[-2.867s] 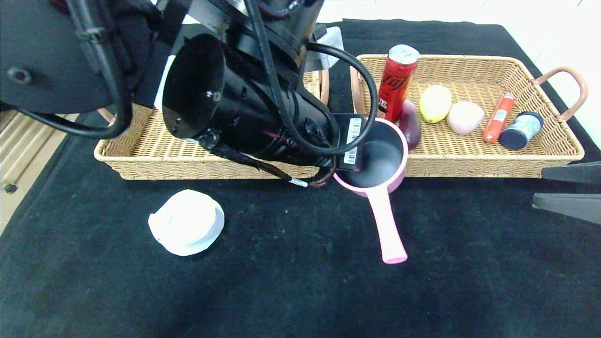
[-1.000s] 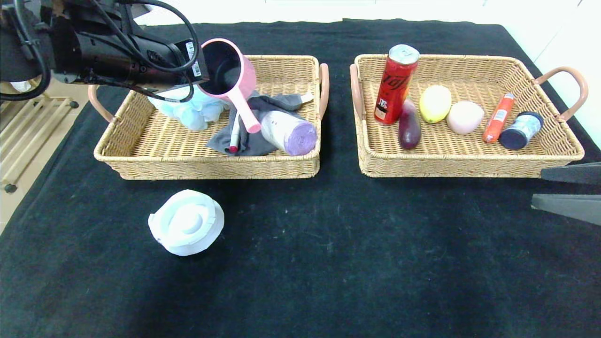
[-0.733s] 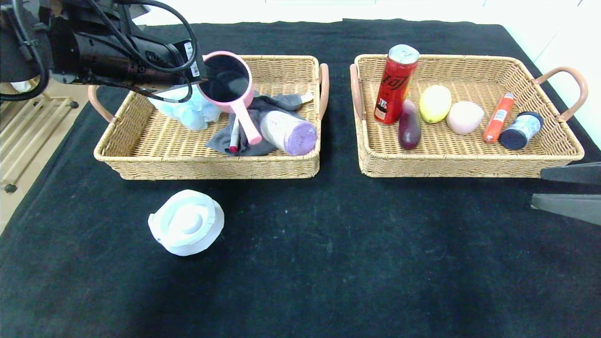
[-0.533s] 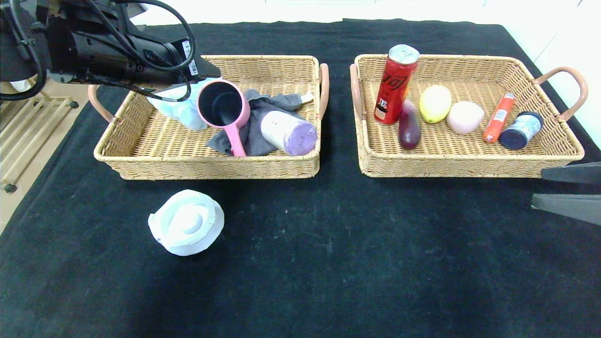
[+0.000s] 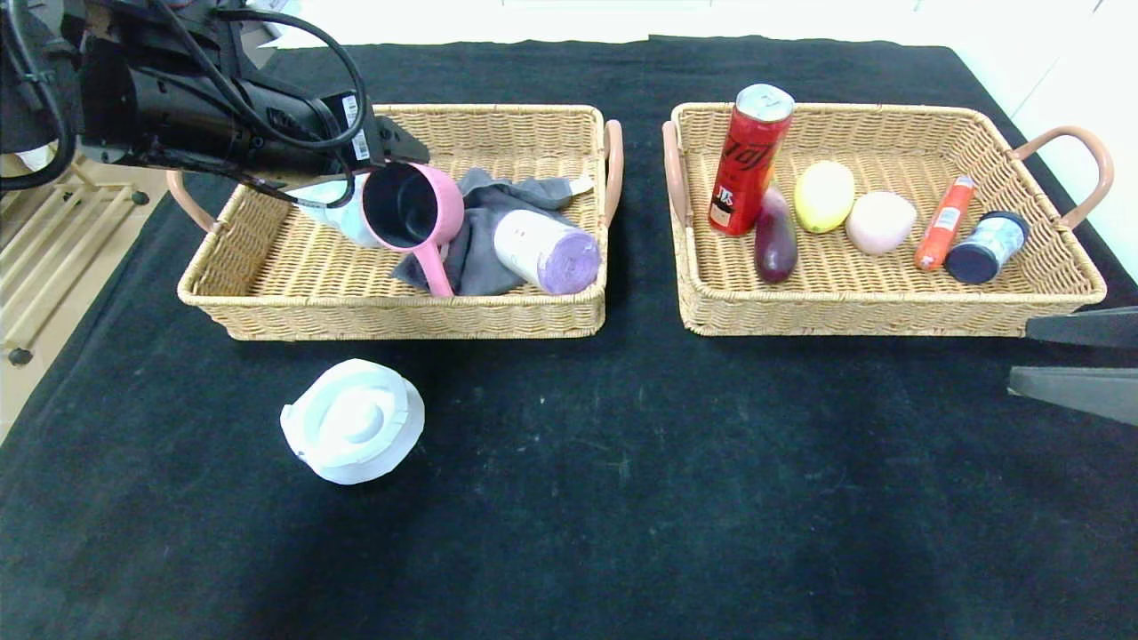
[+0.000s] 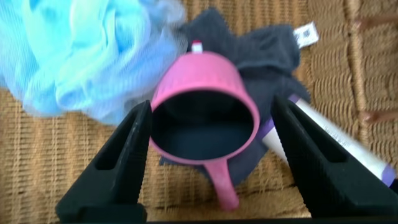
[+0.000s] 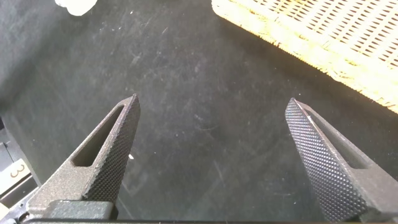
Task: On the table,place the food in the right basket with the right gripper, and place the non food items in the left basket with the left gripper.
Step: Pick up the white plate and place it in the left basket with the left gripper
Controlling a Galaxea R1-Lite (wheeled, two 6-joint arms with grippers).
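Over the left basket (image 5: 267,307), at about ten o'clock in our head view, hangs the left gripper (image 6: 208,158). Only our left wrist view shows its jaws: spread wide, holding nothing, one on each side of the pink pan (image 6: 205,127) without touching it. The pan lies tipped in the basket against a blue puff (image 6: 81,53) and a grey cloth (image 6: 267,53), its handle toward six o'clock. A white roll (image 5: 544,251) lies at three o'clock of the pan. Our head view shows a white lid (image 5: 353,420) on the black table (image 5: 622,498), at six o'clock of the left basket. At three o'clock the right gripper (image 7: 217,155) is parked, jaws wide and empty over bare cloth, near the right basket (image 5: 889,311). Pale floor borders the table.
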